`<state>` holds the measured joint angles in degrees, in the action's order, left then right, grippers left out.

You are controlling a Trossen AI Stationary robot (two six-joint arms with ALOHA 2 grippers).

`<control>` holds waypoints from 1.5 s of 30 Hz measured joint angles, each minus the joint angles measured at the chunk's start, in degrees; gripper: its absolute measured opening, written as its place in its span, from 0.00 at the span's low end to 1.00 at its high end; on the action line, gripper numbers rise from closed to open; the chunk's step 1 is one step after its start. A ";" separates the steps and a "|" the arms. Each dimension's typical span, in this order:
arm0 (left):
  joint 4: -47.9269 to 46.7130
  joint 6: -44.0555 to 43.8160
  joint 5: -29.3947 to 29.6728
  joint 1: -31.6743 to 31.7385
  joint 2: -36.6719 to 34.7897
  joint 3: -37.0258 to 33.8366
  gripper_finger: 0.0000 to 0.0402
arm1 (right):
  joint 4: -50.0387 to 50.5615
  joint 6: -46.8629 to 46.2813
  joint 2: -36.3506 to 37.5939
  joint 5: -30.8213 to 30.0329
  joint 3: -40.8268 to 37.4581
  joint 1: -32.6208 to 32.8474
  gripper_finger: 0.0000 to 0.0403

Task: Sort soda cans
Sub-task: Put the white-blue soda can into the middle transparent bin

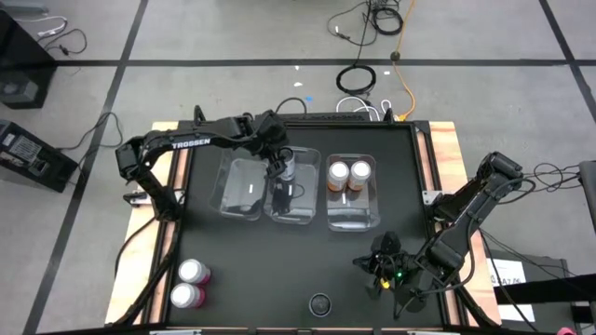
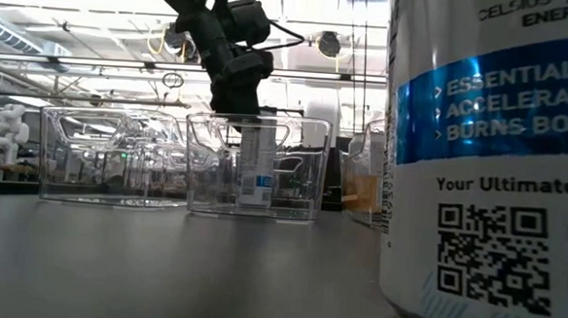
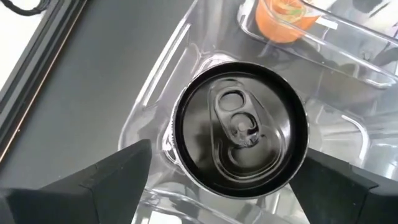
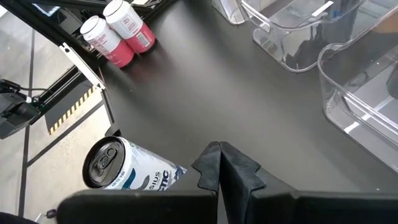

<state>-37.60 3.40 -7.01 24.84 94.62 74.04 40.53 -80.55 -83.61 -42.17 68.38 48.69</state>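
Soda cans: six in all. Two pink cans (image 1: 191,283) stand at the lower left of the high view, two orange cans (image 1: 348,176) sit in the right bin (image 1: 352,216), one can (image 1: 320,303) stands alone at the bottom centre, and one white-and-blue can (image 1: 288,164) is at the upper end of the middle bin (image 1: 300,209).

Step in hand: placing the white-and-blue can (image 3: 239,130) in the middle bin; it appears to stand upright on the bin floor.

Left tool (image 1: 280,167): directly over that can, fingers spread on either side of its top, apparently not pinching it.

Right tool (image 1: 384,263): waits raised at the lower right of the high view, fingers pressed together, holding nothing.

Next move, as a judgement: lift the left tool straight up clear of the bin walls, then fetch the lone can (image 4: 118,165) near the front edge, which likely pairs with the white-and-blue one.

Left bin (image 1: 238,186): holds no cans.

Worktop (image 1: 279,270): matt black, wood-edged.

Room: pale tiled floor with loose cables (image 1: 372,19); the low view shows a bright workshop behind the bins.
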 joint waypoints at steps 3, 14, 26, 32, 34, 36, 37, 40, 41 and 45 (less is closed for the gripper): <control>-0.03 0.00 0.02 -0.11 -0.07 0.02 0.91 | 0.00 0.00 0.00 0.00 0.00 0.00 0.00; -1.22 0.12 0.02 -0.13 -7.47 0.11 0.91 | -0.04 0.00 0.00 0.00 0.00 0.00 0.00; -5.09 -6.08 -0.46 -3.90 -18.29 0.13 0.91 | 0.21 0.21 0.00 0.00 0.00 -0.16 0.00; 1.44 -7.26 -0.23 -4.37 -19.25 0.13 0.91 | 0.22 1.78 0.00 -0.02 0.00 -1.11 0.00; 2.09 -9.37 -0.59 -4.83 -19.27 0.15 0.91 | 0.22 1.92 0.00 0.00 0.00 -1.45 0.00; 1.99 -9.98 -0.92 -5.55 -19.27 0.15 0.91 | 0.09 1.95 0.00 0.08 0.00 -1.64 0.00; 1.43 -9.92 -0.92 -5.93 -19.25 0.15 0.91 | 0.01 1.95 0.00 0.17 0.00 -1.76 0.00; 0.23 -9.09 -0.95 -7.51 -19.25 0.15 0.91 | -0.02 1.96 0.00 0.23 0.00 -1.75 0.00; 0.15 -9.08 -0.96 -8.20 -19.25 0.15 0.91 | -0.02 1.96 0.00 0.27 0.00 -1.75 0.00; 0.08 -8.30 -0.96 -11.75 -19.25 0.15 0.91 | -0.06 1.93 0.00 0.57 0.00 -1.73 0.00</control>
<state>-37.53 -4.90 -7.97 13.09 75.37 74.19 40.47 -78.62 -83.61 -41.60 68.38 46.96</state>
